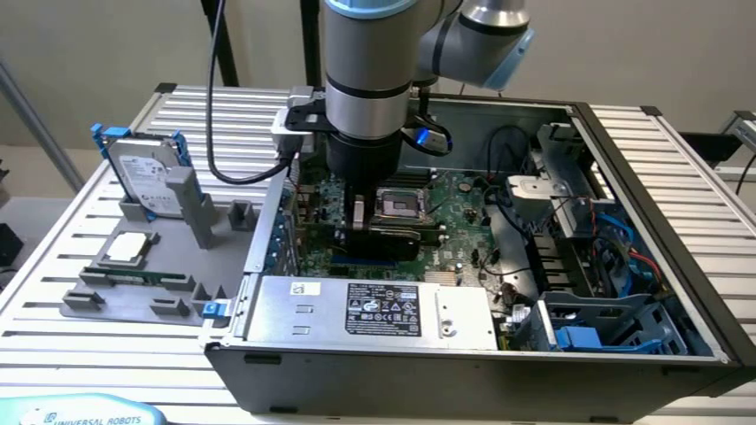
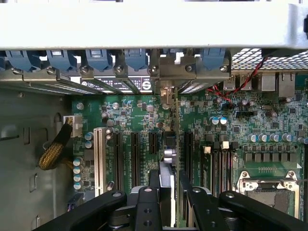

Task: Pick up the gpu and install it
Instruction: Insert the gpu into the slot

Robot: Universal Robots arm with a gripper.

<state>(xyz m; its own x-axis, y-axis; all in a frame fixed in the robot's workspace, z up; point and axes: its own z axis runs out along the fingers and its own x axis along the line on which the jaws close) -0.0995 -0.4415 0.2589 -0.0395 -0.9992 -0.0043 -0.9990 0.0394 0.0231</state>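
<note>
On the exterior view's left, a grey fixture on the slatted table carries a hard drive upright in a blue-handled frame and a small silver CPU chip lying flat. In front of it, a pale blue casing reads "UNIVERSAL ROBOTS". Toward the middle, the arm reaches down into the open computer case. The gripper is clenched on the gpu, which sits low over the motherboard beside the CPU socket. Nearer the camera, the power supply bears a black label whose print is too small to read. Further right sits a blue drive cage.

From the wrist, the gripper has its black fingers pressed to either side of the gpu, seen edge-on and upright, lined up along the expansion slots. Its silver bracket meets the rear wall among blue clips. Whether the card is seated in a slot cannot be told.
</note>
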